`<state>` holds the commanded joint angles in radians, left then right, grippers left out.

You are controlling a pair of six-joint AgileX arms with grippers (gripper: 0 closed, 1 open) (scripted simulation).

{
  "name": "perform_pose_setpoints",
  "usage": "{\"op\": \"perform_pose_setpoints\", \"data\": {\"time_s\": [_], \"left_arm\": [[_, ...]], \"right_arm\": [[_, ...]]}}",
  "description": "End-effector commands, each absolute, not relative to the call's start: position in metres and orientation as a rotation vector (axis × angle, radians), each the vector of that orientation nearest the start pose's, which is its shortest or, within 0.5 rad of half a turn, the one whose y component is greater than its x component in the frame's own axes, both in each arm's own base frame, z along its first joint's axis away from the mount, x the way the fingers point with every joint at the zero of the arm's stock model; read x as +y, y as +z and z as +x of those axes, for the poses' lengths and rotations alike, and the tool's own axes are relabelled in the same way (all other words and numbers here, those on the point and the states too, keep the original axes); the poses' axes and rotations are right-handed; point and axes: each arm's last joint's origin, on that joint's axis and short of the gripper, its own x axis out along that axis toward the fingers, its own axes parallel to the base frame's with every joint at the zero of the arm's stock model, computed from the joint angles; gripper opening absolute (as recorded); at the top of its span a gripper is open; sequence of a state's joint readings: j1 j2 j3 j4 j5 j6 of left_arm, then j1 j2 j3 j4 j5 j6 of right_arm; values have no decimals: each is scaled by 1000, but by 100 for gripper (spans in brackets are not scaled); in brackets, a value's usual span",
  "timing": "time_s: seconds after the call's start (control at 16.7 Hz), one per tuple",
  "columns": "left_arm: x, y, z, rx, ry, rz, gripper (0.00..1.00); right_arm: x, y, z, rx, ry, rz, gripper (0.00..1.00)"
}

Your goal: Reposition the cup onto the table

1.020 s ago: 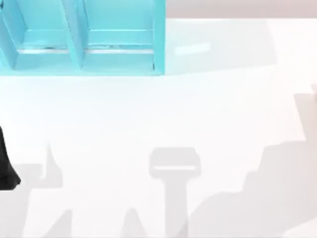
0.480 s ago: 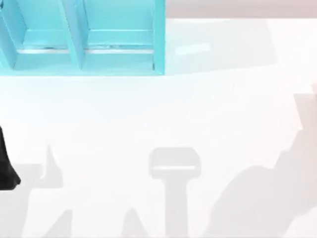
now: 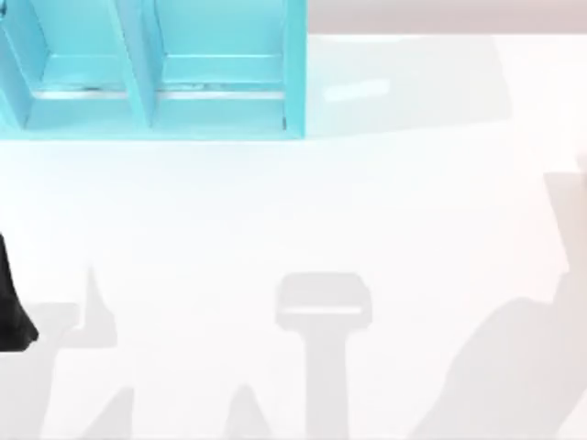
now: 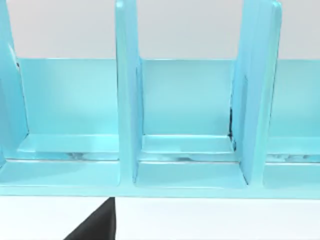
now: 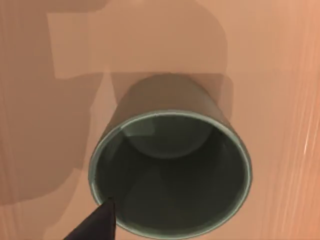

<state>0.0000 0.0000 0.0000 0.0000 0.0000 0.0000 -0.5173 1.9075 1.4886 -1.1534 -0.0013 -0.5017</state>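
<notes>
At the far left edge of the top view, a dark sliver of my left arm (image 3: 13,307) sits low beside the white surface (image 3: 303,211), parked and idle. I cannot tell how its fingers stand. Its wrist camera faces the light-blue shelf unit (image 4: 180,125), looking into open compartments split by upright dividers, with a dark finger tip (image 4: 97,225) poking in at the lower edge. In the top view that shelf unit stands at the back left of the surface, and grey shadows lie across the front and right. On the right, my right wrist camera looks almost straight down into the cup (image 5: 170,170), an olive-grey cylinder with a pale rim and a dark inside, standing upright on a plain, warm-tinted plane. One dark finger tip (image 5: 95,225) shows just at the near rim; whether my right fingers are apart or clamped on the cup, I cannot tell. The risk, as I judge it, is that a finger catches the rim and tips the cup, or it slips from an off-centre hold.
</notes>
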Motion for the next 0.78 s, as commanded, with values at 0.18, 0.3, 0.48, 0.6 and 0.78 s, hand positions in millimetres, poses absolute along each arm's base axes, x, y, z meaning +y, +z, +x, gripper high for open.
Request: {"op": "perform_pose_setpoints", "data": {"time_s": [0.18,0.3,0.48,0.6,0.78], "left_arm": [[-1,160,106,0,0,0,100],[-1,160,106,0,0,0,100],[-1,160,106,0,0,0,100],[-1,160,106,0,0,0,100],[-1,160,106,0,0,0,100]], "right_arm": [[-175,174,315,1571,-6,10,100],[-175,157,313,1571,-6,10,100],[-174,149,312,1570,-6,10,100],[-174,149,312,1570,-6,10,100],[-174,149,312,1570,-6,10,85]]}}
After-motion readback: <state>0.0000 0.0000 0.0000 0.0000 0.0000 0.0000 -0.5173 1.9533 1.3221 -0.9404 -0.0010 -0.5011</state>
